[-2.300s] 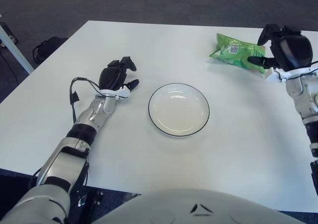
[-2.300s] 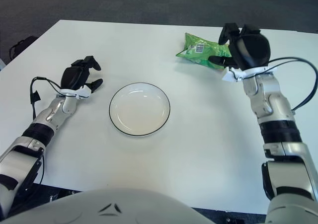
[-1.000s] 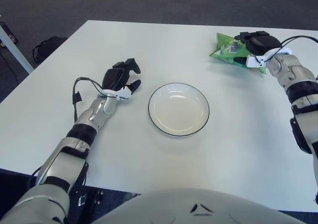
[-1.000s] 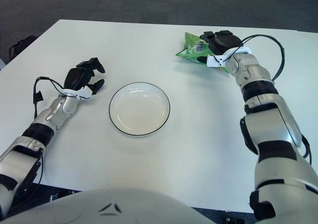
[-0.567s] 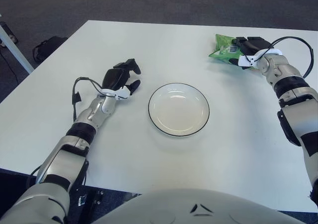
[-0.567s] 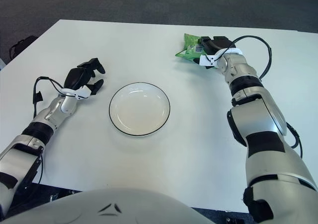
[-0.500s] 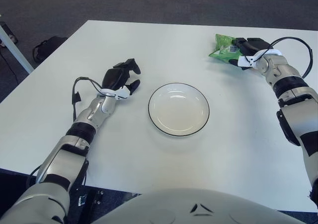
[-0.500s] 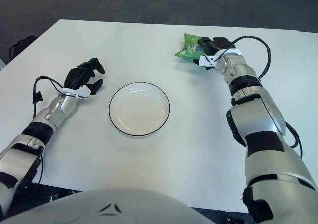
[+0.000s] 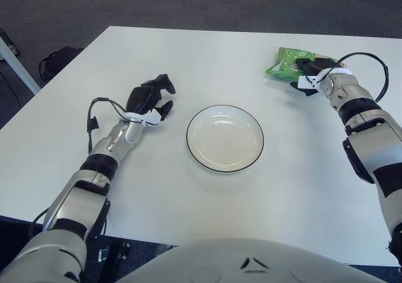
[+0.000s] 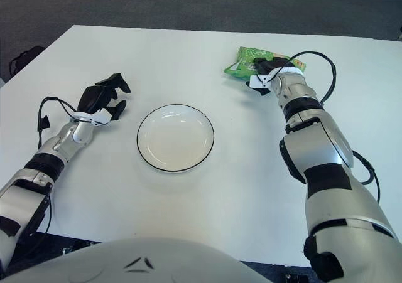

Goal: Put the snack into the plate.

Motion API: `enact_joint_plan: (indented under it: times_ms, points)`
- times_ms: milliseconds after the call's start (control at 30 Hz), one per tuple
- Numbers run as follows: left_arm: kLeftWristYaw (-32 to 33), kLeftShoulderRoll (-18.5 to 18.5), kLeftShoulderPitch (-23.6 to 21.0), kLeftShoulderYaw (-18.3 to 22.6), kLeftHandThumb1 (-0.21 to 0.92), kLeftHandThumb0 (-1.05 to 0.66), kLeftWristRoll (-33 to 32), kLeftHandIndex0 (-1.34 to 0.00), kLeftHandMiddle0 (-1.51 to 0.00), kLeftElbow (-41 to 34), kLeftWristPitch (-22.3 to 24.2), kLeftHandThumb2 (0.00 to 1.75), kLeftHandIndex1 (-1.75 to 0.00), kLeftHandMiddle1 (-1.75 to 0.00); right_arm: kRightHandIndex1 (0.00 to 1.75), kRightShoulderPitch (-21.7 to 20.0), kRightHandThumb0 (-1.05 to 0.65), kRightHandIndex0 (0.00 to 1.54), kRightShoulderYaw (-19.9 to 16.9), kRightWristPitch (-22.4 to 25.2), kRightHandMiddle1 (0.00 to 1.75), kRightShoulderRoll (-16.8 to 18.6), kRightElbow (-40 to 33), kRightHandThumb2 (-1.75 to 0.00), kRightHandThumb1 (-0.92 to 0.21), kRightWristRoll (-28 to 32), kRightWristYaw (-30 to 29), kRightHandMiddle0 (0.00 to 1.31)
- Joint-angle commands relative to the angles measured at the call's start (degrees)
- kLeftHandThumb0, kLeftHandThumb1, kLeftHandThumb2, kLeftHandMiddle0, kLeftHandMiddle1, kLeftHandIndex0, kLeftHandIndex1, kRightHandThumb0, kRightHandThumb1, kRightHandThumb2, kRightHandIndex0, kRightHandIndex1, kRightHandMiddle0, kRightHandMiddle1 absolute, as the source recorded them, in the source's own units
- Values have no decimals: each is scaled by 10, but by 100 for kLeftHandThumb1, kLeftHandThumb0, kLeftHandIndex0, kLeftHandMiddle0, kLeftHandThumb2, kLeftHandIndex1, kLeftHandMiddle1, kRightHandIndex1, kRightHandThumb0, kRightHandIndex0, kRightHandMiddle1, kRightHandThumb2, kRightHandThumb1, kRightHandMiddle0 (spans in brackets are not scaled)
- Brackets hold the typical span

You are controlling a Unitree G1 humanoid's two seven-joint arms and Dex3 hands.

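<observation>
The snack [image 9: 284,63] is a green bag lying at the far right of the white table, and it also shows in the right eye view [image 10: 244,62]. My right hand [image 9: 306,71] sits on the bag's middle, with fingers curled over the top and thumb at its near edge, shut on it. An empty white plate [image 9: 225,138] with a dark rim stands in the middle of the table, well to the left of and nearer than the bag. My left hand [image 9: 148,96] shows left of the plate with relaxed fingers, holding nothing.
The white table [image 9: 188,57] fills most of the view; dark carpet lies beyond its far edge. A black cable [image 9: 370,69] loops from my right wrist. A dark bag [image 9: 58,58] sits on the floor at the far left.
My right hand has come down from above the bag's right end and closed on the bag's middle, its forearm now low over the table. The bag shifted slightly. The left hand barely moved.
</observation>
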Motion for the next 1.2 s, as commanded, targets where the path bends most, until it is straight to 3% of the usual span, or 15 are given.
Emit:
enact_joint_plan:
  times_ms: [0,200,233,367,633,700,833,967,1033,1167]
  points:
    - [-1,-1,40,-12,24,-1,10,-43,-70,31,6,142,-172,-175,0,2,-105,0,2,3,0,2,-12,-113,-92,13,23,0]
    - [-3,0,42,-11,22,-2,7,-48,-72,33,0,142,-165,-175,0,23,-105,0,-2,5,0,-13,-67,-111,-92,27,62,0]
    - [-4,0,42,-10,23,-1,6,-50,-66,33,-1,142,-169,-175,0,28,-105,0,-3,7,0,-17,-80,-110,-92,29,69,0]
    - [-1,0,44,-10,24,-1,7,-53,-58,32,-7,141,-173,-175,0,36,-105,0,-4,7,1,-15,-74,-105,-92,32,65,1]
    - [-13,4,46,-9,24,-1,3,-54,-56,28,-14,142,-175,-175,0,66,-103,0,-9,-1,3,-30,-102,-95,-92,44,61,1]
    - [-13,4,47,-9,24,-1,3,-55,-56,28,-16,142,-175,-175,0,98,-100,0,-17,-16,4,-59,-152,-91,-92,54,74,1]
    - [-19,4,47,-9,23,-1,1,-55,-56,26,-15,142,-175,-175,0,193,-94,0,-59,4,8,-133,-366,-83,-92,88,157,0]
    - [-28,0,45,-8,23,-1,-2,-55,-56,27,-13,142,-175,-175,0,249,-90,0,-93,39,9,-165,-505,-78,-92,106,215,0]
    - [-30,-1,43,-8,23,-1,-3,-55,-56,29,-12,143,-175,-175,0,264,-89,0,-105,55,9,-170,-548,-76,-92,108,234,0]
    - [-30,-9,33,-13,23,-1,0,-55,-57,42,-12,143,-175,-175,0,258,-89,0,-107,56,10,-164,-541,-74,-92,102,230,0]
